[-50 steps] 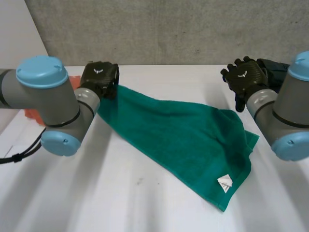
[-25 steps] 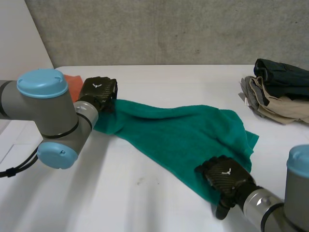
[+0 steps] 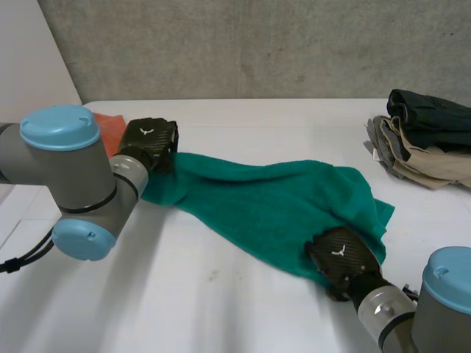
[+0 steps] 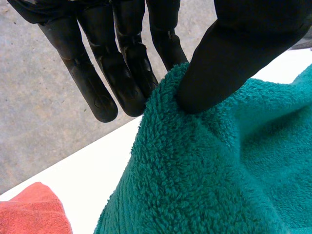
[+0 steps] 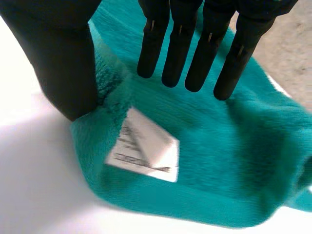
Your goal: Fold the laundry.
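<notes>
**A:** Where's the towel [image 3: 272, 202]?

**B:** It's lying slantwise on the desk [image 3: 184, 294]. The left hand [image 3: 149, 140] has its far corner pinched between thumb and fingers [image 4: 122, 73].

**A:** And the right hand [image 3: 340, 257]?

**B:** It's over the near corner, by the label [image 5: 144, 146]. Its fingers are straight and spread above the cloth, and the thumb touches the edge, so there's no grip there yet.

**A:** So what step is this?

**B:** Taking hold for the first fold, I'd say. Next the right hand must close on that corner. Then both hands can lift together and keep the edge taut, or the towel will bunch.
</notes>
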Motion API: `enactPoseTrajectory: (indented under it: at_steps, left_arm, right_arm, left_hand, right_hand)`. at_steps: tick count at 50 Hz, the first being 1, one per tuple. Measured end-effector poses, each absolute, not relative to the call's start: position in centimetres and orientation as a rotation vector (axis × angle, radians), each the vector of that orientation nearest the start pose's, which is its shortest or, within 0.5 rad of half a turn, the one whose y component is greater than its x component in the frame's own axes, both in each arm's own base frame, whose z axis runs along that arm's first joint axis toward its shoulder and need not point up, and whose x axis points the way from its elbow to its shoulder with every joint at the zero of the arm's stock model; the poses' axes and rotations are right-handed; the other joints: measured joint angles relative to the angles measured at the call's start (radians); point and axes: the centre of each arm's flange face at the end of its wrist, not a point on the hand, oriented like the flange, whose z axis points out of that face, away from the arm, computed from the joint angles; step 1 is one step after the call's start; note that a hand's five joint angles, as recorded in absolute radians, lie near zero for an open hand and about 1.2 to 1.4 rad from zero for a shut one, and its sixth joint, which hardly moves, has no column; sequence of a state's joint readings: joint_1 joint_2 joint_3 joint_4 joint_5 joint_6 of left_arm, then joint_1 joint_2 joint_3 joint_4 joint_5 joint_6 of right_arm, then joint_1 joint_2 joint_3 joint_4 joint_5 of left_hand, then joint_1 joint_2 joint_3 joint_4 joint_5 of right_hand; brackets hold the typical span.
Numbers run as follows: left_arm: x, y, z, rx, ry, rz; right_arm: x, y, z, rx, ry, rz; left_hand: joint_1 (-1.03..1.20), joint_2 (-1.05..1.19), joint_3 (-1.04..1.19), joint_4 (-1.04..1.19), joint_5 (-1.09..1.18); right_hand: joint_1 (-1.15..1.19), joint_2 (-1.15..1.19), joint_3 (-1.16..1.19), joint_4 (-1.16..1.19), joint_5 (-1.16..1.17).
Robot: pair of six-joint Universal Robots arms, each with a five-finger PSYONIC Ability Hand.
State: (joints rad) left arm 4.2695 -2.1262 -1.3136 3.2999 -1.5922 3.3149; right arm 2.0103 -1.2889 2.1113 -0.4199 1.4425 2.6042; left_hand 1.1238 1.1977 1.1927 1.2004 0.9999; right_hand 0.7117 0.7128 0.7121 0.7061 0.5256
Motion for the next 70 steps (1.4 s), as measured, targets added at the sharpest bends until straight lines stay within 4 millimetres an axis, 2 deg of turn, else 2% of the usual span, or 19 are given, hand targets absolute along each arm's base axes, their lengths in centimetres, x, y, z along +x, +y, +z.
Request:
enactPoseTrajectory:
  at_steps: [6,11,14,16,22,27,30,35,40,43,46,49,52,55,57,59,62,67,70]
  left_arm:
    - [-29.1,-31.4,20.4,0.732,2.382,-2.166]
    - [-28.9,-30.8,21.4,0.733,2.375,-2.174]
    - [-28.5,-29.9,22.7,0.739,2.383,-2.163]
    - [-28.0,-28.7,24.3,0.747,2.402,-2.138]
    - [-26.7,-25.8,27.5,0.764,2.443,-2.079]
    - [-25.8,-23.8,28.6,0.784,2.476,-2.019]
    - [-25.6,-23.3,28.2,0.796,2.496,-1.982]
    - [-26.0,-24.5,24.5,0.825,2.57,-1.848]
    - [-27.4,-27.9,21.2,0.82,2.576,-1.822]
    - [-28.3,-30.4,21.3,0.797,2.499,-1.925]
    - [-29.6,-33.7,24.4,0.738,2.288,-2.179]
    - [-30.3,-35.8,28.9,0.656,2.02,-2.444]
    - [-30.5,-36.6,33.9,0.552,1.727,-2.679]
    - [-30.2,-36.2,38.0,0.456,1.49,-2.833]
    - [-29.8,-35.8,39.3,0.415,1.416,-2.872]
    - [-29.3,-35.4,39.7,0.389,1.4,-2.875]
    - [-28.7,-35.2,38.6,0.38,1.453,-2.831]
    - [-27.7,-34.6,33.9,0.431,1.664,-2.669]
    - [-27.5,-34.1,30.5,0.483,1.796,-2.56]
  right_arm:
    - [24.1,-19.5,11.8,-1.338,2.243,-1.803]
    - [24.2,-21.5,13.7,-1.335,2.234,-1.931]
    - [24.2,-22.7,17.1,-1.331,2.184,-2.074]
    - [24.0,-23.4,21.1,-1.364,2.137,-2.19]
    - [22.7,-23.9,28.3,-1.478,2.142,-2.282]
    - [21.5,-24.3,31.8,-1.534,2.222,-2.227]
    - [21.1,-24.7,32.1,-1.558,2.267,-2.165]
    - [21.5,-27.4,28.9,-1.622,2.362,-1.982]
    - [22.7,-31.4,25.8,-1.606,2.376,-1.994]
    - [23.4,-34.0,25.6,-1.537,2.341,-2.142]
    - [24.2,-37.1,27.6,-1.363,2.203,-2.466]
    - [25.2,-39.1,31.6,-1.095,1.915,-2.853]
    - [25.8,-39.6,36.0,-0.827,1.568,-3.14]
    - [26.2,-38.9,39.3,-0.643,1.276,-3.288]
    - [26.5,-38.4,40.1,-0.599,1.176,-3.31]
    - [26.8,-38.0,40.0,-0.603,1.145,-3.292]
    - [27.2,-37.7,38.5,-0.657,1.192,-3.23]
    - [27.3,-37.0,33.3,-0.83,1.445,-3.037]
    - [27.0,-36.1,29.2,-0.955,1.65,-2.868]
  left_hand:
    - [0.0,0.0,0.0,0.0,0.0]
    - [0.0,0.0,0.0,0.0,0.0]
    - [0.0,0.0,0.0,0.0,0.0]
    - [0.0,0.0,0.0,0.0,0.0]
    - [0.0,0.0,0.0,0.0,0.0]
    - [0.0,0.0,0.0,0.0,0.0]
    - [0.0,0.0,0.0,0.0,0.0]
    - [0.0,0.0,0.0,0.0,0.0]
    - [0.0,0.0,0.0,0.0,0.0]
    - [0.0,0.0,0.0,0.0,0.0]
    - [0.0,0.0,0.0,0.0,0.0]
    - [0.0,0.0,0.0,0.0,0.0]
    - [0.0,0.0,0.0,0.0,0.0]
    - [0.0,0.0,0.0,0.0,0.0]
    - [0.0,0.0,0.0,0.0,0.0]
    - [0.0,0.0,0.0,0.0,0.0]
    - [0.0,0.0,0.0,0.0,0.0]
    - [0.0,0.001,0.0,0.0,0.0]
    - [0.0,0.001,0.0,0.0,0.0]
  right_hand:
    - [0.402,0.447,0.441,0.453,0.444]
    - [0.402,0.457,0.468,0.488,0.451]
    - [0.402,0.457,0.468,0.488,0.451]
    - [0.402,0.457,0.468,0.489,0.449]
    - [0.402,0.457,0.47,0.49,0.45]
    - [0.402,0.457,0.47,0.49,0.451]
    - [0.402,0.457,0.47,0.49,0.449]
    - [0.402,0.457,0.47,0.49,0.449]
    - [0.402,0.457,0.47,0.49,0.451]
    - [0.402,0.457,0.47,0.491,0.451]
    - [0.402,0.457,0.47,0.491,0.451]
    - [0.402,0.457,0.471,0.491,0.451]
    - [0.402,0.457,0.472,0.491,0.451]
    - [0.402,0.457,0.473,0.491,0.451]
    - [0.402,0.457,0.473,0.491,0.451]
    - [0.402,0.457,0.473,0.491,0.451]
    - [0.402,0.457,0.473,0.491,0.449]
    - [0.402,0.457,0.473,0.491,0.451]
    - [0.402,0.457,0.473,0.491,0.451]
